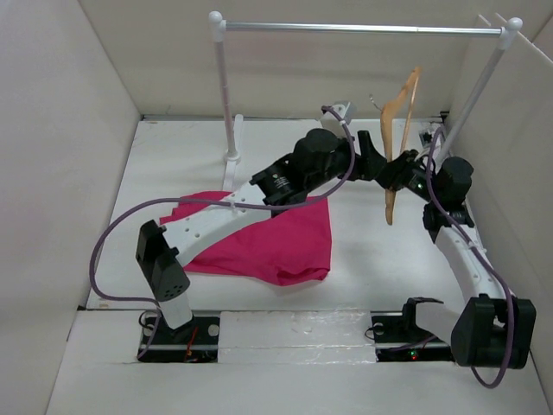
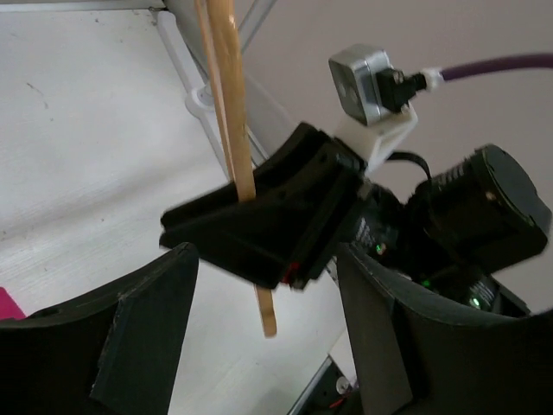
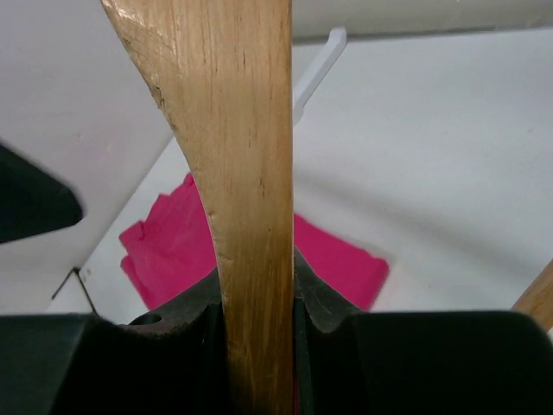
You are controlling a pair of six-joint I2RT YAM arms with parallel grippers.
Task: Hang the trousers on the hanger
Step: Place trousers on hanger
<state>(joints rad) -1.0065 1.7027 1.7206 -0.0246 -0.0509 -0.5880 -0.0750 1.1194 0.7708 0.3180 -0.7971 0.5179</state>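
Tan wooden triangular hanger (image 1: 398,147): upright, clamped in right gripper (image 1: 402,173). Left gripper (image 1: 370,156): jaws apart, empty, alongside. Magenta-pink fabric trousers (image 1: 276,242): lying to the left of and below left gripper (untouched). Risk: single clamp, hanger pivots under load.

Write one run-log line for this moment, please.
right tool: shut on wooden hanger, held above table | left tool: open, beside hanger | trousers: lying on table, not on hanger

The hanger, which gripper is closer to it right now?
Right. The right gripper is clamped on the hanger, gripping its wooden arm. The left gripper hangs open just beside it, not touching the wood.
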